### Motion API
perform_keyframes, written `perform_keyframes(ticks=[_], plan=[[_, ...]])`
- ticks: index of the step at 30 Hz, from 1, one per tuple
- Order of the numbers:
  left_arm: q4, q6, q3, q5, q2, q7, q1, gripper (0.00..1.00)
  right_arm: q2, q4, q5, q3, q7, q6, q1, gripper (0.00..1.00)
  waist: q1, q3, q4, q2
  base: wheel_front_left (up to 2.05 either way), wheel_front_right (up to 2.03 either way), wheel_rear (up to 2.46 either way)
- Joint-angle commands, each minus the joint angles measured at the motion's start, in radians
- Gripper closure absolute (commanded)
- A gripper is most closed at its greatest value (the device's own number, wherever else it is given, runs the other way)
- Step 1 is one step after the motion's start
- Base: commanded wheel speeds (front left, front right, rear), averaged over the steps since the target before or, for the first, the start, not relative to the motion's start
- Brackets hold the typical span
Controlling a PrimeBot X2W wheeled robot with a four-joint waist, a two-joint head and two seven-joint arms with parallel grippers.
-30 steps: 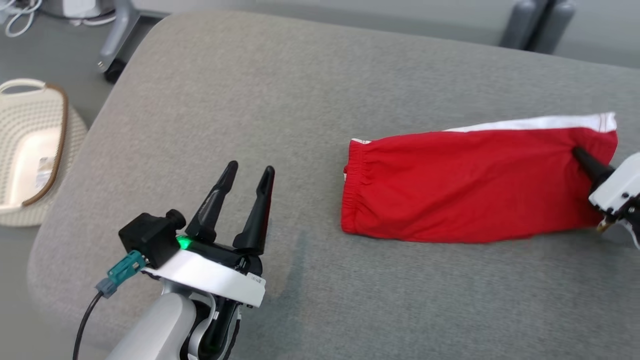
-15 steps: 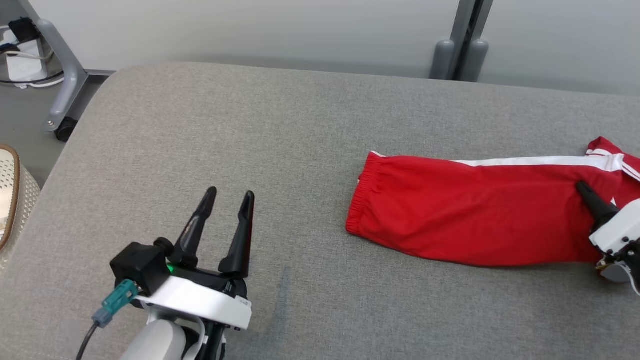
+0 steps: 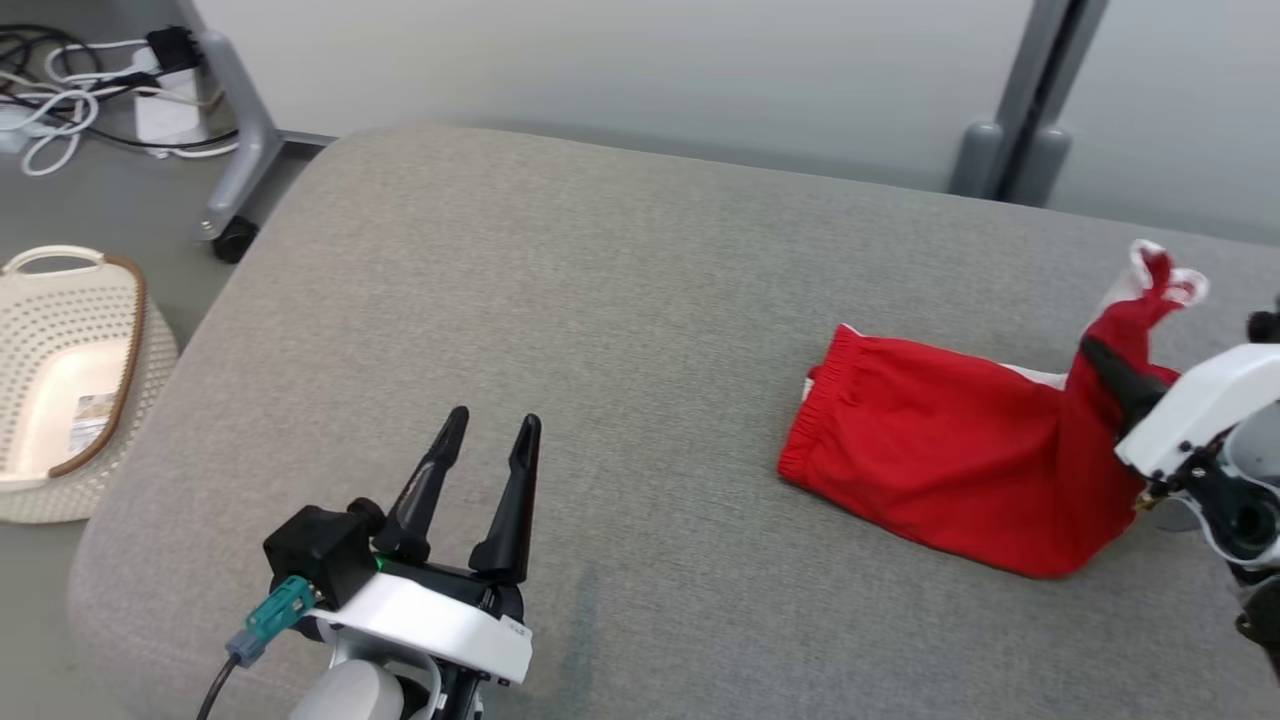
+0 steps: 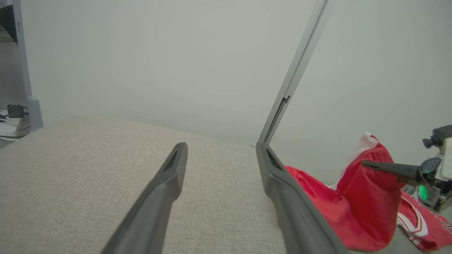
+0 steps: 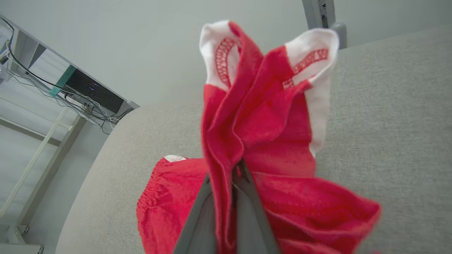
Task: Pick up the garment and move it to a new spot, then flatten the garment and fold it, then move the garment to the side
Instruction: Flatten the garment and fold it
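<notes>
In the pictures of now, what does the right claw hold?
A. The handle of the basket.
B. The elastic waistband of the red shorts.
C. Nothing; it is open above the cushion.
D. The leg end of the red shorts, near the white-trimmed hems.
D: the right claw is shut on the red shorts just below the white-trimmed hems, which stand lifted, while the elastic waistband rests on the grey cushion.

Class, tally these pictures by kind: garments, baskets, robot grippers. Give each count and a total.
Garments: 2, the red shorts, another red garment with white stripes
Baskets: 1, the basket
Grippers: 2, left gripper, right gripper
Total: 5
</notes>
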Motion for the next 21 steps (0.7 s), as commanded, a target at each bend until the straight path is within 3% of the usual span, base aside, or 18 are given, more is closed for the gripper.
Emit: perform_keyframes(ticks=[1,6,16,17,18,19,21], plan=[[0.006,-0.007,0.000,0.004,-0.002,-0.001,0.006,0.00,0.012,-0.003,-0.014,0.003,0.013,0.001,-0.008,1.00,0.0000,-0.007,0.029,0.0000,0.00,0.00,0.00],[0.021,-0.011,-0.002,0.004,-0.010,-0.001,0.008,0.00,0.077,0.017,-0.061,0.009,0.052,0.001,-0.020,1.00,0.0000,-0.006,0.076,0.0000,0.00,0.00,0.00],[0.047,-0.022,-0.009,0.003,-0.014,0.000,-0.017,0.00,0.212,0.186,-0.200,-0.014,0.080,0.001,-0.084,0.97,0.0000,0.016,0.130,0.0000,0.00,0.00,0.00],[0.049,-0.022,-0.009,0.002,-0.015,0.000,-0.017,0.00,0.224,0.194,-0.208,-0.015,0.079,0.001,-0.091,0.82,0.0000,0.017,0.130,0.0000,0.00,0.00,0.00],[0.051,-0.022,-0.008,0.001,-0.016,0.000,-0.017,0.00,0.234,0.198,-0.216,-0.015,0.076,0.001,-0.093,0.53,0.0000,0.018,0.129,0.0000,0.00,0.00,0.00],[0.053,-0.021,-0.007,0.001,-0.016,0.000,-0.016,0.00,0.243,0.201,-0.222,-0.015,0.077,0.001,-0.092,0.00,0.0000,0.017,0.126,0.0000,0.00,0.00,0.00],[0.057,-0.019,-0.005,0.000,-0.016,0.000,-0.012,0.00,0.259,0.193,-0.228,-0.009,0.077,0.001,-0.088,0.00,0.0000,0.012,0.113,0.0000,0.00,0.00,0.00]])
